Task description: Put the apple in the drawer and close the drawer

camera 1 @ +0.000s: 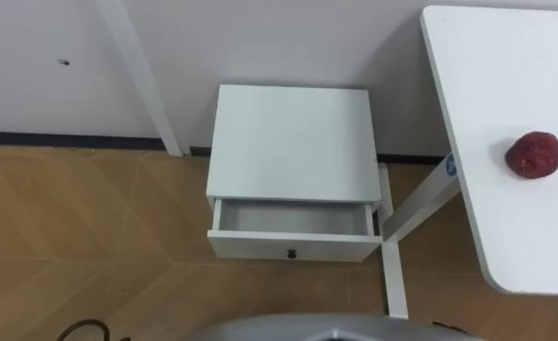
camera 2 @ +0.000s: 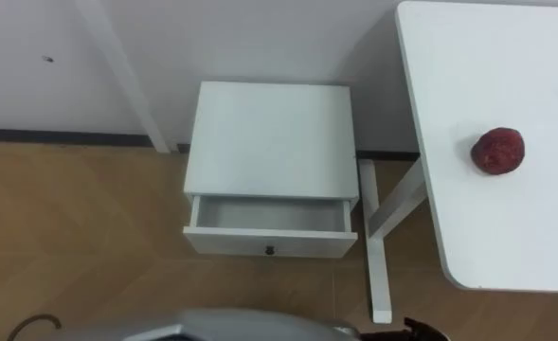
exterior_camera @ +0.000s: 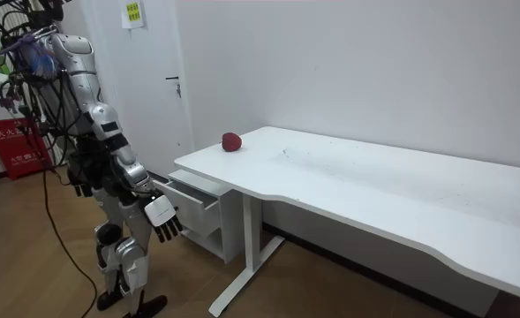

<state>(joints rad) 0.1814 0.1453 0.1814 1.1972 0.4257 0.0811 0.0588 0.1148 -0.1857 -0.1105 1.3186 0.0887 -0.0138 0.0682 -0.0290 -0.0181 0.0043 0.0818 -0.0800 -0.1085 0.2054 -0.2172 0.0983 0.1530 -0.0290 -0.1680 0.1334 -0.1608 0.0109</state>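
On the table (camera 1: pixel 506 237): red apple (camera 1: pixel 533 154).
Drawer (camera 1: pixel 293 223): pulled open, beside the table.
Right hand (exterior_camera: pixel 162 216): fingers loose, holding nothing.
Left hand (exterior_camera: pixel 81 184): mostly hidden, cannot tell.

Chinese characters for fire extinguisher on the red box

I see the apple (camera 1: pixel 532 154), dark red and a little uneven in shape, lying on the white table (camera 1: pixel 506 76) near its end, well apart from the drawer (camera 1: pixel 293 224). The drawer is white with a small dark knob (camera 1: pixel 292 253), and it stands pulled partly out of the low white cabinet (camera 1: pixel 293 142).
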